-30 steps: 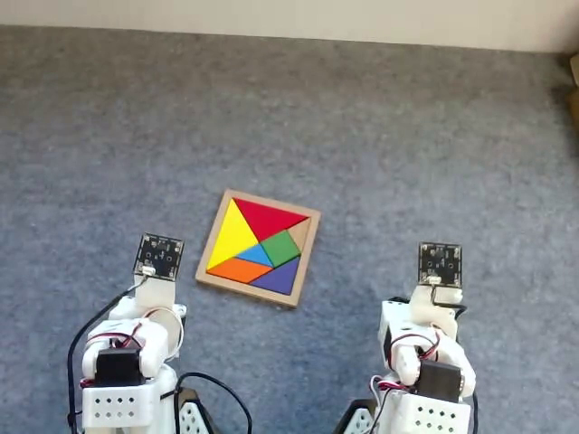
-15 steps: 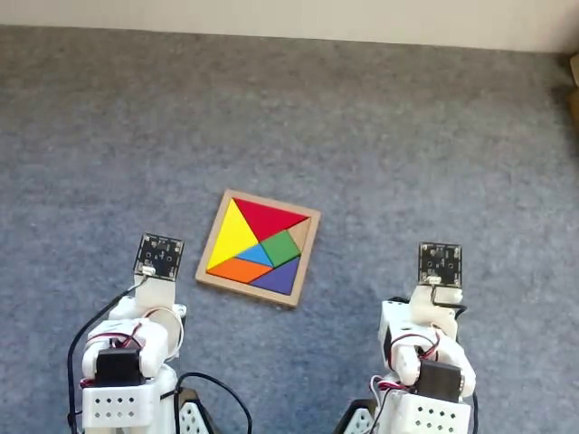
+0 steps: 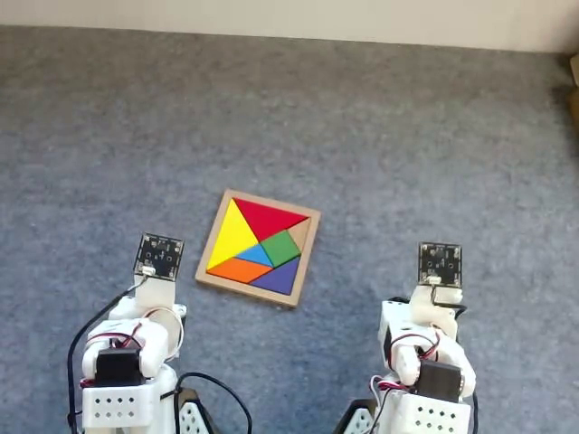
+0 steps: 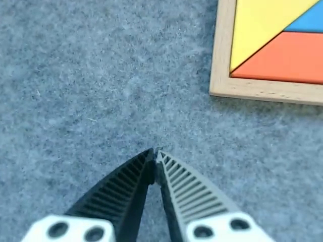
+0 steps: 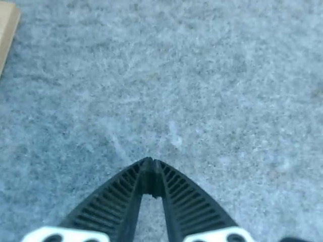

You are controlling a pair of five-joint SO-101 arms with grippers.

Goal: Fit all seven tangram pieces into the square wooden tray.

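Observation:
The square wooden tray (image 3: 307, 254) lies on the grey carpet in the middle, between the two arms. Flat inside it sit a yellow triangle (image 3: 231, 233), a red triangle (image 3: 265, 217), a green square (image 3: 281, 246), a small blue triangle (image 3: 255, 255), an orange piece (image 3: 239, 268) and a purple piece (image 3: 277, 275). A bare wood-coloured triangle shows at the tray's right corner. The tray's corner (image 4: 222, 85) with yellow, blue and orange pieces lies ahead of my left gripper (image 4: 154, 153), which is shut and holds nothing. My right gripper (image 5: 150, 162) is shut over bare carpet, beside the tray's edge (image 5: 7, 30).
Both arm bases stand at the near edge: the left arm (image 3: 127, 357) and the right arm (image 3: 425, 357). Grey carpet runs all around the tray. A pale wall strip borders the far side, and a brown object (image 3: 574, 77) pokes in at the far right.

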